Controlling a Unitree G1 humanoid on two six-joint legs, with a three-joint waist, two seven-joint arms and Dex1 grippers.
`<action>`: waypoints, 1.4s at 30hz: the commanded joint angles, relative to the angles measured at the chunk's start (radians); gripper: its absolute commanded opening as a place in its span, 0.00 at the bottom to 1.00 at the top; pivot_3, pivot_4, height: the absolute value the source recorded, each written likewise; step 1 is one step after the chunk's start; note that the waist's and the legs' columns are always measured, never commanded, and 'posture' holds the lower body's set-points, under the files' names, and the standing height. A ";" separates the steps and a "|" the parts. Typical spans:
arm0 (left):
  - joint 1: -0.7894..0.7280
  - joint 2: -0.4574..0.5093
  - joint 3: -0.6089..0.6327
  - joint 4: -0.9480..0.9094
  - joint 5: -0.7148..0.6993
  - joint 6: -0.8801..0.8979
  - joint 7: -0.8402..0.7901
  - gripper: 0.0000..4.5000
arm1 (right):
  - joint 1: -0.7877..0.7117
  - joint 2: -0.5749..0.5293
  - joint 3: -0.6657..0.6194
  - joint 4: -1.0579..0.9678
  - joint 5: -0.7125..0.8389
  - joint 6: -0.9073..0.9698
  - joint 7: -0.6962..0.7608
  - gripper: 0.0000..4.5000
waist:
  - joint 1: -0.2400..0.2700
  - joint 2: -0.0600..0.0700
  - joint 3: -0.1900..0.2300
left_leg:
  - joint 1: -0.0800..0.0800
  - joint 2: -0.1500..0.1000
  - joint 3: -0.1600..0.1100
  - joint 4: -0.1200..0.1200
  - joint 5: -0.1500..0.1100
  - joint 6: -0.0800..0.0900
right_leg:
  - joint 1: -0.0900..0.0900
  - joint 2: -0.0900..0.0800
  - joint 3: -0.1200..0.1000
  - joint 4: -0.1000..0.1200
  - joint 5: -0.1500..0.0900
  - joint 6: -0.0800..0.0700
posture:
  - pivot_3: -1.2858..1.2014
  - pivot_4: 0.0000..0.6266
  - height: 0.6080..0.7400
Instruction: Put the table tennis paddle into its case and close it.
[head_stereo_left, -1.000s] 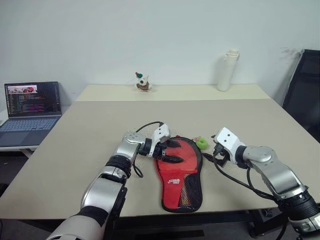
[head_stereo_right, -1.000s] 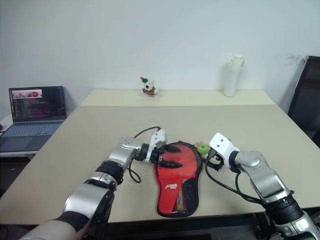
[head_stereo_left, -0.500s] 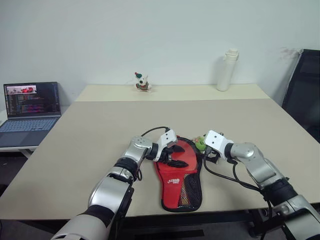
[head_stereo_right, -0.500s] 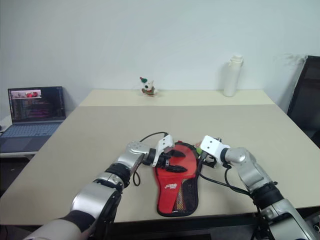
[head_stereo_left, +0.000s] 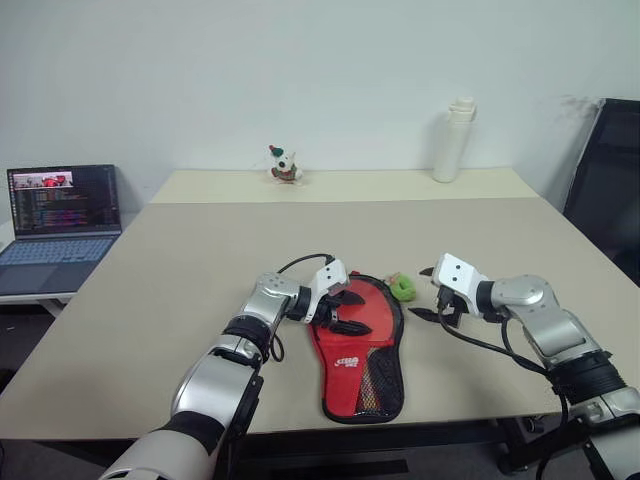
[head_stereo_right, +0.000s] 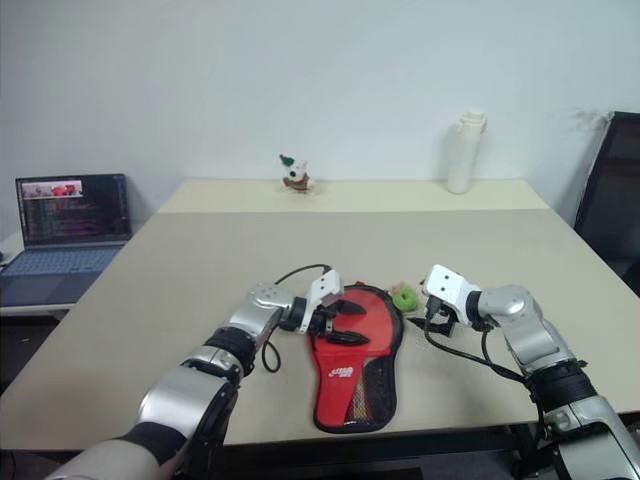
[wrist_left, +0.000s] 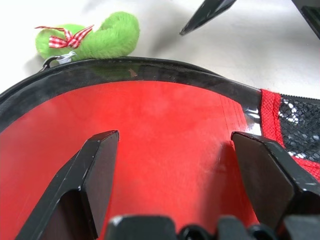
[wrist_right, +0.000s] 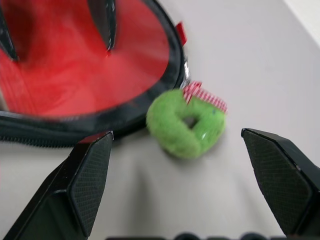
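Presently listed, one case: paddle-shaped soft zip cover, red face, small logo, black mesh patch toward its handle end, black rim all round. It lies flat near the near edge of the table, round end far, narrow end near. The table tennis paddle cannot be told apart from the cover; whether it sits inside is not clear.

Attachment: a small green plush charm with a red-and-white checked ribbon, lying on the table touching the cover's far right rim, seemingly tied to the zip pull.

Left gripper: fingers spread wide over the round red face, holding nothing; whether the tips touch the fabric cannot be told.

Right gripper: fingers fully apart, empty, just right of the cover, aimed at the charm and the rim beside it.

Handling, judged:
- Light; slides easily on the smooth tabletop unless pinned.
- Soft fabric, flexes and wrinkles; the red face looks glossy and probably slick to the fingers.
- Not fragile; the zip is the part likeliest to snag.
- Best holds: press down on the round face to steady it; pinch the charm or the pull at its base to draw the zip along the black rim.
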 joint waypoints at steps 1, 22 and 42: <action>0.007 -0.004 -0.006 -0.022 0.002 -0.001 -0.003 0.87 | -0.026 0.030 0.024 0.040 -0.064 -0.063 -0.050 1.00 | 0.000 0.000 0.000 | 0.000 0.000 0.000 0.000 0.000 0.000 | 0.000 0.000 0.000 0.000 0.000 0.000 | 0.52 0.24 1.00; 0.007 -0.042 -0.024 0.000 0.030 0.005 0.026 0.87 | -0.131 0.140 0.037 0.278 -0.196 -0.166 -0.201 0.33 | 0.000 0.000 0.000 | 0.001 0.000 0.001 0.001 0.000 0.000 | 0.001 0.000 0.001 0.001 0.001 -0.001 | 0.52 0.24 1.00; 0.010 -0.104 -0.014 0.071 0.039 0.065 0.075 0.87 | 0.426 -0.168 -0.126 -0.651 -0.030 0.252 0.041 0.01 | 0.027 0.002 -0.002 | 0.000 -0.002 0.000 0.001 0.000 0.000 | 0.001 -0.001 -0.001 -0.001 -0.002 0.004 | 0.52 0.24 1.00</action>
